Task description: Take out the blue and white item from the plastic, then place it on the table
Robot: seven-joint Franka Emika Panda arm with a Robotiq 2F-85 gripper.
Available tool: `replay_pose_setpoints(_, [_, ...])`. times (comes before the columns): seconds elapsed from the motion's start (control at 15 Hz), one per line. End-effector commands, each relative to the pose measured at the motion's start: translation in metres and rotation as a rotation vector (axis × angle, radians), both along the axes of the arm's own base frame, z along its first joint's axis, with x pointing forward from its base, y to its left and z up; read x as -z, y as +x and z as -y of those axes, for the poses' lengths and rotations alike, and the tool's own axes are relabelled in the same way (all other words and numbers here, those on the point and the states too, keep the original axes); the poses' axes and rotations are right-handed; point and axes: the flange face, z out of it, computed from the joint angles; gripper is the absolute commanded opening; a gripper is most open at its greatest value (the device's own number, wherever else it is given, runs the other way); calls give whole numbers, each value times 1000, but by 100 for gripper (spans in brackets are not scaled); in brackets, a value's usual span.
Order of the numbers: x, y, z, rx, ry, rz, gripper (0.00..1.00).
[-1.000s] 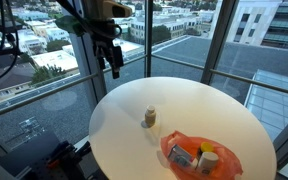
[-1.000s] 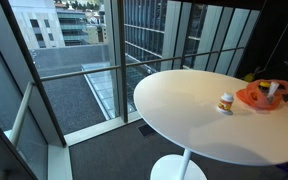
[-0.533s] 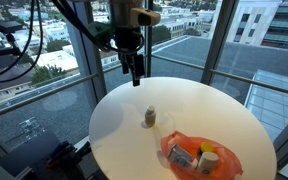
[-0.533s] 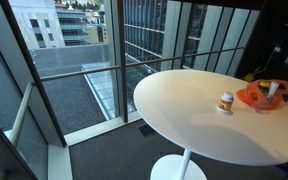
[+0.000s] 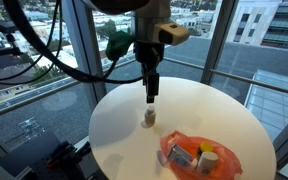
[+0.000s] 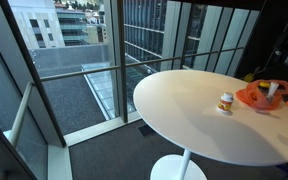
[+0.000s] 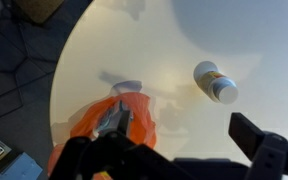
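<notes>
An orange plastic bag (image 5: 199,156) lies on the round white table (image 5: 204,105) near its front edge and holds several small items. The blue and white one is the small box at the left in the bag. The bag also shows in an exterior view (image 6: 261,97) and at the lower left of the wrist view (image 7: 102,127). My gripper (image 5: 151,92) hangs over the table, just above a small white-capped bottle (image 5: 149,118). In the wrist view the gripper (image 7: 189,130) is open and empty, with its jaws wide apart. The bottle (image 7: 215,82) lies beyond them.
The table stands beside floor-to-ceiling windows with dark mullions (image 5: 216,40). The bottle (image 6: 225,102) stands left of the bag in an exterior view. The floor below is dark carpet (image 6: 104,150). Robot cables hang at the left (image 5: 24,45).
My gripper has swung from beyond the table's far left edge to the right and down, and now sits over the table above the small bottle. The bag and the bottle have not moved.
</notes>
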Motion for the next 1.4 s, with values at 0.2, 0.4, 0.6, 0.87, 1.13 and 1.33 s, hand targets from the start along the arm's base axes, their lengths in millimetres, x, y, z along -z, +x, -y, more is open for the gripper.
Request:
replay_pose_setpoints(0.2, [1,1,-3,-7,1,-4,100])
replay_pose_setpoints(0.4, [2,6,4,21,5,0,100])
replay_pose_setpoints(0.6, [9,11,21,69,11,8,100])
replay_pose_setpoints(0.87, [29,16,52,150,4,47,100])
replay_pose_setpoints(1.13, [59,15,95,265,-3,47,100])
replay_pose_setpoints(1.33, [81,11,127,343,-9,23,100])
